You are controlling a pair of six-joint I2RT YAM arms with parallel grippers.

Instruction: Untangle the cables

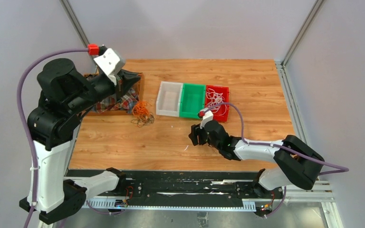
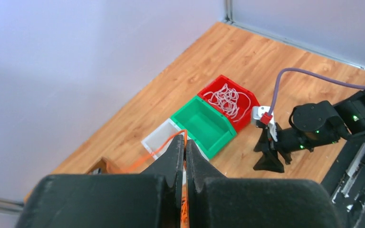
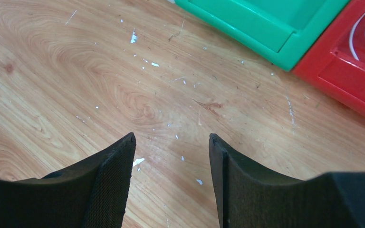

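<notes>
left pincer (image 2: 185, 142) clenched on an orange cable (image 2: 140, 162), held high above the orange tangle (image 1: 142, 114) on the bench (image 1: 247, 80). white cables (image 1: 215, 99) lie in the red bin (image 1: 217, 88). right pincer (image 3: 171, 142) released, empty, over bare wood near the green bin (image 3: 247, 23). next move, likely: draw the strand clear. open room mid-bench, bins just beside.

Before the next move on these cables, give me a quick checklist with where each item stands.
1. Left fingers shut on the orange cable: ok.
2. Orange cable lifted free of the pile: cannot tell.
3. Right fingers open, nothing between them: ok.
4. White cables lying inside the red bin: ok.
5. Green bin empty: ok.
</notes>
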